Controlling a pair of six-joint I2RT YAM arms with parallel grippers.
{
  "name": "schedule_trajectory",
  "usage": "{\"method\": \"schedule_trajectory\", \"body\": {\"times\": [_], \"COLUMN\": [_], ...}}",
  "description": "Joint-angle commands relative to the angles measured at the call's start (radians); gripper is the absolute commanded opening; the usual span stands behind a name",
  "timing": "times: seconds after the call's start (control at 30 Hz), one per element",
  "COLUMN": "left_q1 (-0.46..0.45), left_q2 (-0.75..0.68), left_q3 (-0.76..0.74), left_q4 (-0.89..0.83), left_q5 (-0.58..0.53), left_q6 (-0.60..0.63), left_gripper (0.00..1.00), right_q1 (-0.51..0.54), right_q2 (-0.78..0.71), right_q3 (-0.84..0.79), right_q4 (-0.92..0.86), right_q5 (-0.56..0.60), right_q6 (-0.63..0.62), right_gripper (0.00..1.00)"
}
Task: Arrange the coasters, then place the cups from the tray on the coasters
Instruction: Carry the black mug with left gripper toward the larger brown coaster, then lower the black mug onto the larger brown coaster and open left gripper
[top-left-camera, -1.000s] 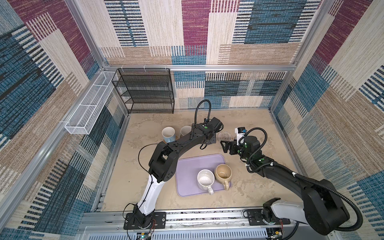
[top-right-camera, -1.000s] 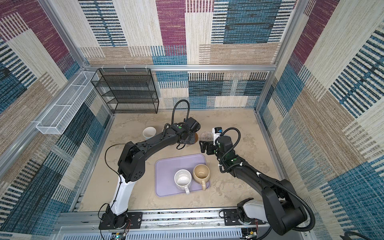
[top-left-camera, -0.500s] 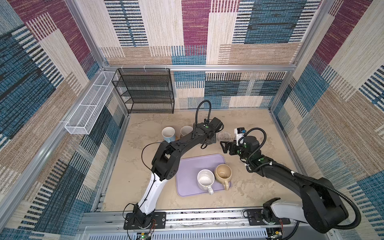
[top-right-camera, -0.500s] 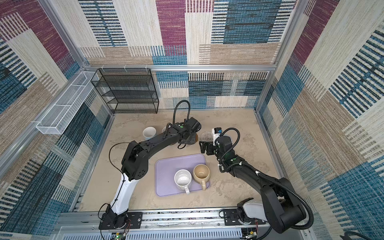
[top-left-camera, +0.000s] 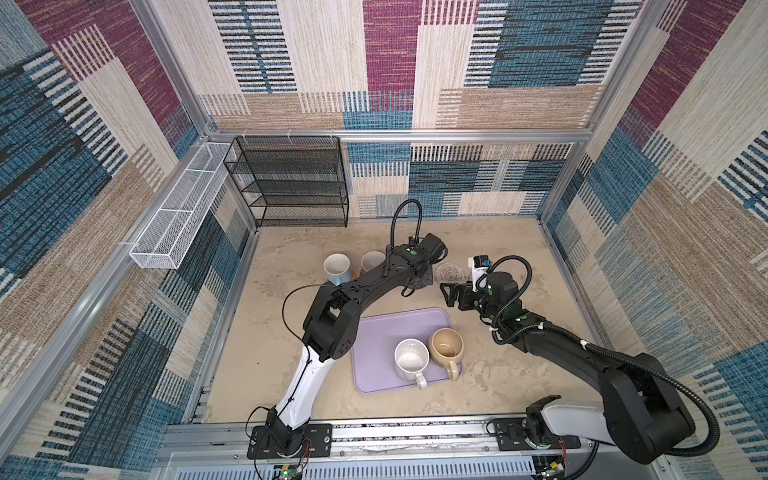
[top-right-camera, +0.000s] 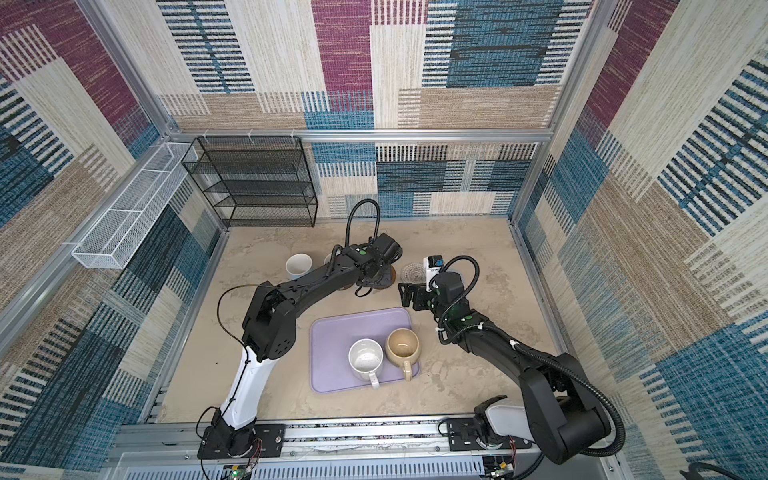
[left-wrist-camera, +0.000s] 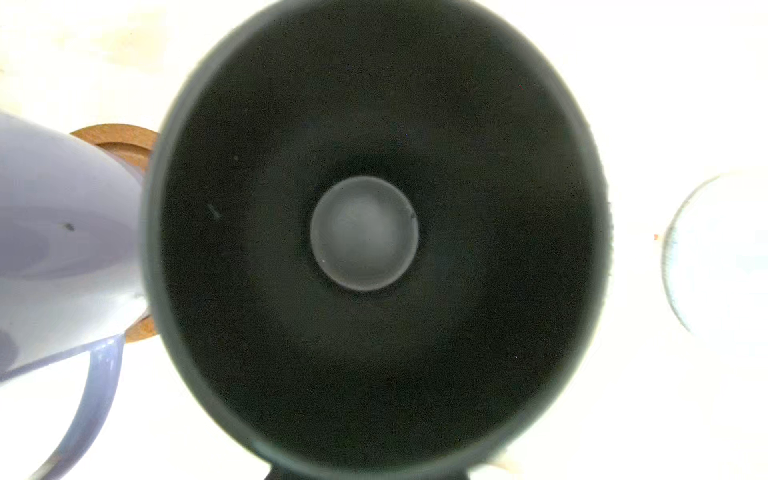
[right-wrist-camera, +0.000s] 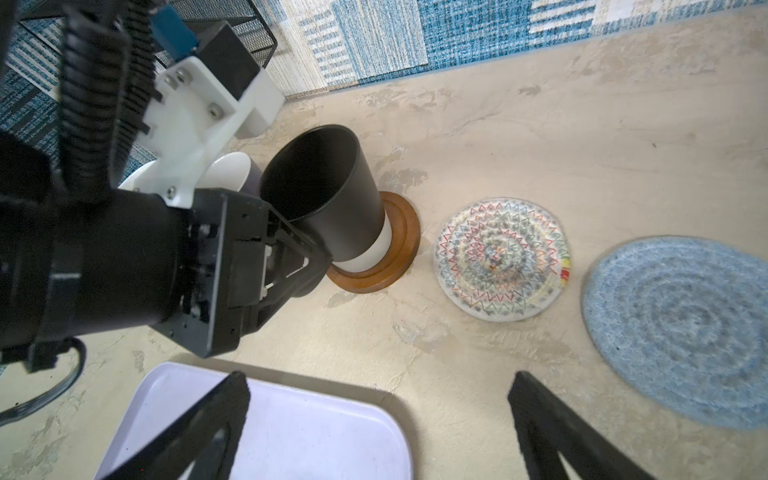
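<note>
In both top views the tray (top-left-camera: 399, 328) carries the speckled white mug (top-left-camera: 411, 359) and the beige mug (top-left-camera: 446, 343), and the right gripper (top-left-camera: 449, 294) hovers just beyond it, spread wide and empty. The left wrist view looks straight into the black mug (left-wrist-camera: 374, 232). The right wrist view shows it upright on a brown coaster (right-wrist-camera: 401, 245), the left gripper (right-wrist-camera: 305, 255) at its side, grip impossible to tell.
</note>
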Motion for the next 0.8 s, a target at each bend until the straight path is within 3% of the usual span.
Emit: {"method": "schedule_trajectory", "body": {"times": [0.0,0.57,0.7,0.77], "left_q1": [-0.001,-0.006,-0.006,-0.01], "left_q2": [-0.013,-0.07,-0.117,-0.152], "left_q3": [0.004,-0.034,-0.073,-0.109], "left_q4": [-0.003,0.023,0.04,0.068], "left_q5": [0.012,0.068,0.063,0.079], "left_q6": [-0.012,-0.022,-0.021,-0.018], "left_gripper": [0.28,0.3,0.37,0.46], "right_q1": [-0.002,-0.003,-0.003,-0.003], "right_q2": [0.0,0.007,0.0,-0.012], "right_q3": [0.006,0.01,0.006,0.001], "right_q4": [0.029,0.027,0.028,0.029], "right_q5": [0.003,-0.002,-0.001,0.0], "right_q6": [-0.009,-0.007,-0.007,-0.007], "right_gripper": [1.0,1.0,1.0,1.0]}}
